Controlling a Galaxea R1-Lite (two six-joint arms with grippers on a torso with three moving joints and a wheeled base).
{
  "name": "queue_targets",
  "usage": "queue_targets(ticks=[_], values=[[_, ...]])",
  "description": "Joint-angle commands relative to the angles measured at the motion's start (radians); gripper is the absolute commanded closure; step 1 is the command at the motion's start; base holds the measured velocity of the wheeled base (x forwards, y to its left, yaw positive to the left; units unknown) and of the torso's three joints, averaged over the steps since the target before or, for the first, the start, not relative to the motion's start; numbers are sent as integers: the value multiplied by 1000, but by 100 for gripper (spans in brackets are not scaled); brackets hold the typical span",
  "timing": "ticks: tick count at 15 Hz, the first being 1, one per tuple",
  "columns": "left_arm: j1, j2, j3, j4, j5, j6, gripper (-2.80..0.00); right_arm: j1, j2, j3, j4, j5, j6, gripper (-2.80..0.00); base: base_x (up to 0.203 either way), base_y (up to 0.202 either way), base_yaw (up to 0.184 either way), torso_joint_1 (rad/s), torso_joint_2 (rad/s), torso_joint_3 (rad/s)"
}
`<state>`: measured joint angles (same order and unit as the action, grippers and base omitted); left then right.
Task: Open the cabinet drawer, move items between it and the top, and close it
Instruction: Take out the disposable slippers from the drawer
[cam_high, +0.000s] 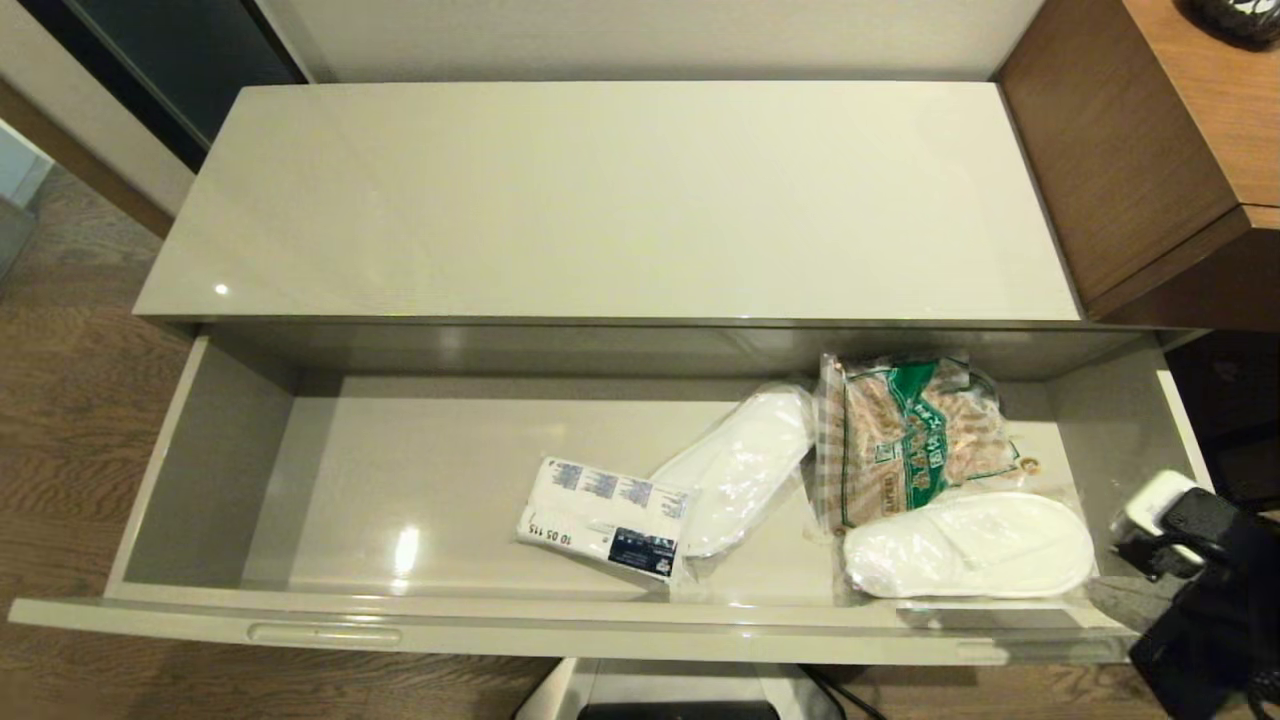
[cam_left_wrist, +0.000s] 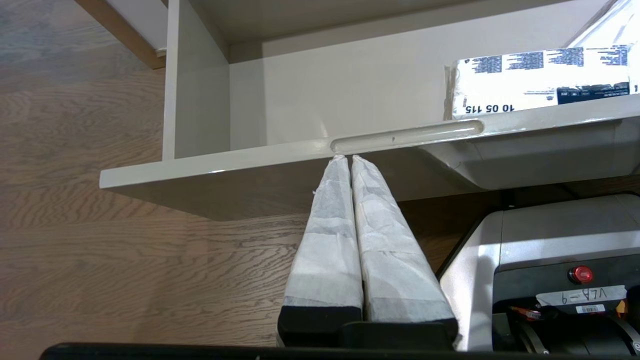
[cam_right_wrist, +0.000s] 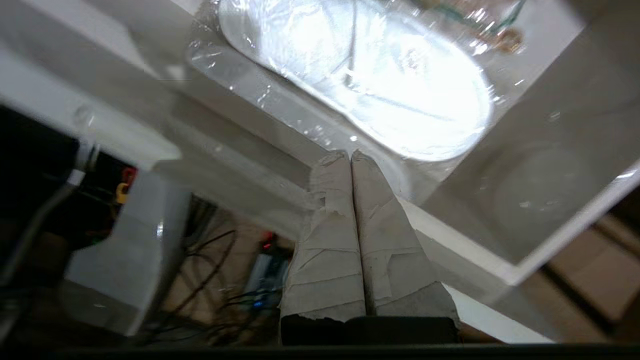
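The cabinet drawer (cam_high: 210, 470) stands pulled far out under the bare glossy top (cam_high: 600, 200). On its floor lie the tissue packet (cam_high: 605, 520), a wrapped white slipper (cam_high: 745, 465) leaning over it, and a second wrapped slipper (cam_high: 965, 545) at the right front. My left gripper (cam_left_wrist: 348, 157) is shut and empty, its tips just below the left slot handle (cam_left_wrist: 407, 136); the tissue packet (cam_left_wrist: 540, 80) shows beyond the front edge. My right gripper (cam_right_wrist: 350, 155) is shut and empty, over the drawer's right front corner, close to the near slipper (cam_right_wrist: 380, 75). The right arm (cam_high: 1200, 580) shows at the lower right.
A clear snack bag with a green label (cam_high: 915, 430) lies at the drawer's back right, partly under the near slipper's wrap. Taller brown wood-grain furniture (cam_high: 1130, 150) borders the cabinet on the right. The drawer's left third holds nothing. Wood floor (cam_high: 70, 420) lies to the left.
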<state>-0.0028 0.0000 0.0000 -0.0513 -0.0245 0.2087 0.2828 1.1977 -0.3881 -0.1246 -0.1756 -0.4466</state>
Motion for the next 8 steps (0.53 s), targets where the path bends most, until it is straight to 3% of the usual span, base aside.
queue_targets(ticks=[1, 5, 8], values=[[0, 2, 0, -1, 0, 1, 0, 1, 179, -12, -25, -5, 55, 0, 0, 0, 0, 0, 0, 0], [0, 2, 0, -1, 0, 1, 0, 42, 323, -70, -140, -13, 153, 0, 0, 0, 0, 0, 0, 0], [0, 2, 0, -1, 0, 1, 0, 178, 506, -150, -247, -17, 209, 0, 0, 0, 0, 0, 0, 0]])
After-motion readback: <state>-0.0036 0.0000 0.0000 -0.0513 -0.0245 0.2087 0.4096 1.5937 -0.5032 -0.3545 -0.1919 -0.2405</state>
